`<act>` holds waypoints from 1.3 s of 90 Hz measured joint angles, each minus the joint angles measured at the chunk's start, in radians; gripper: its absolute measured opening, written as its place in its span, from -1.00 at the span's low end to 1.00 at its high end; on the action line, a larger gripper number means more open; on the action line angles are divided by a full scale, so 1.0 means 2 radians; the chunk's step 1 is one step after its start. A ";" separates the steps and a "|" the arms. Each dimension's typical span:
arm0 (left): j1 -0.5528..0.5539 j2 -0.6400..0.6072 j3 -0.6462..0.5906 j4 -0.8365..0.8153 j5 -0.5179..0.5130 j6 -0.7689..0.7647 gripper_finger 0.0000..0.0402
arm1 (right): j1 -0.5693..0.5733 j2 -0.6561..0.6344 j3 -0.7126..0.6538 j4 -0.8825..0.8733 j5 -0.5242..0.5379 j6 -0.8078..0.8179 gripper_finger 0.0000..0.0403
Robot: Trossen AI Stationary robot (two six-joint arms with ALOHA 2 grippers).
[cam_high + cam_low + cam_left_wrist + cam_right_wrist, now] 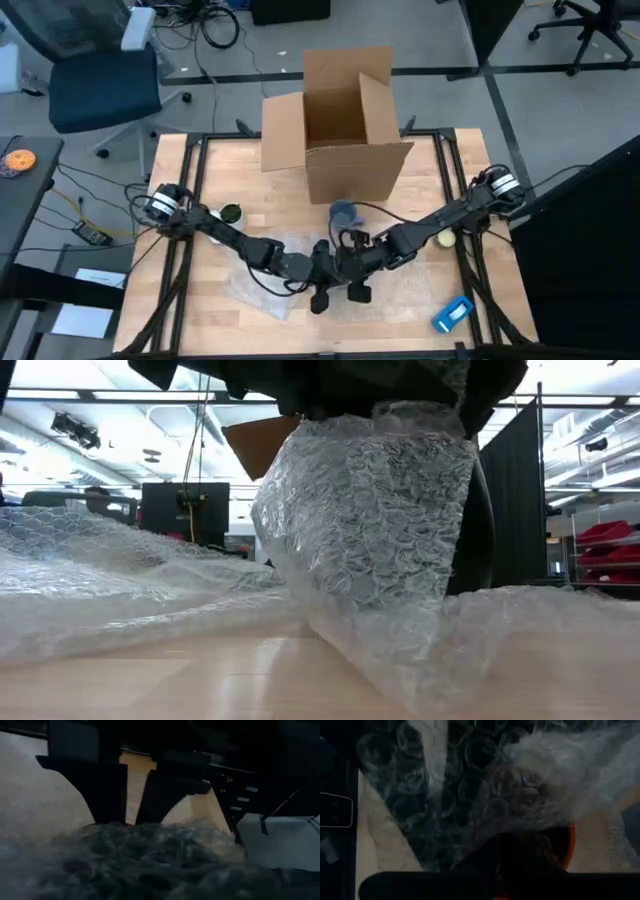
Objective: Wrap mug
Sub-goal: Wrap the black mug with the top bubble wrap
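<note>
A sheet of clear bubble wrap [262, 285] lies on the table's near middle. Both arms meet over it: my left gripper [320, 298] and my right gripper [358, 290] stand side by side. In the low view one flap of the wrap [370, 530] stands up from the table under the dark grippers. The mug shows only as an orange rim [567, 845] under the wrap in the right wrist view. In the left wrist view a heap of wrap [150, 865] hides the left gripper's free end. My right gripper holds the raised flap by its top edge [420, 410], coming from above. The gripper's own body hides the place of contact. The flap hangs upright below it, and its lower part [400, 660] runs onto the table.
An open cardboard box [340, 130] stands at the table's far middle, with a blue-grey round thing [343, 212] in front of it. A dark round thing [232, 213] lies at the left, a yellow ball [445, 238] at the right, a blue object [452, 313] near the front right.
</note>
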 joint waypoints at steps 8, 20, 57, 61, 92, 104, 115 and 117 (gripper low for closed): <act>0.001 0.000 0.000 -0.003 0.000 0.000 -1.00 | 0.005 -0.018 0.000 -0.002 0.004 0.000 -1.00; 0.004 0.000 0.000 -0.005 0.000 0.000 -1.00 | 0.019 -0.052 0.000 -0.003 0.049 -0.001 -1.00; 0.005 0.000 0.000 -0.001 0.000 -0.010 -1.00 | 0.073 -0.084 0.001 0.133 0.119 -0.108 -1.00; 0.005 0.000 0.000 0.002 0.000 -0.010 -1.00 | 0.073 -0.083 0.001 0.131 0.114 -0.109 -1.00; 0.005 0.000 0.000 0.002 -0.002 -0.011 -0.98 | 0.070 -0.082 0.001 0.133 0.170 -0.107 -1.00; 0.005 0.000 0.000 0.002 -0.002 -0.011 -0.84 | 0.068 -0.082 0.001 0.133 0.178 -0.099 -1.00; 0.005 0.000 0.000 0.005 -0.002 -0.011 -0.62 | 0.066 -0.082 0.001 0.129 0.178 -0.094 -1.00; 0.005 0.000 0.000 0.005 -0.002 -0.011 -0.58 | 0.066 -0.082 0.001 0.128 0.178 -0.094 -1.00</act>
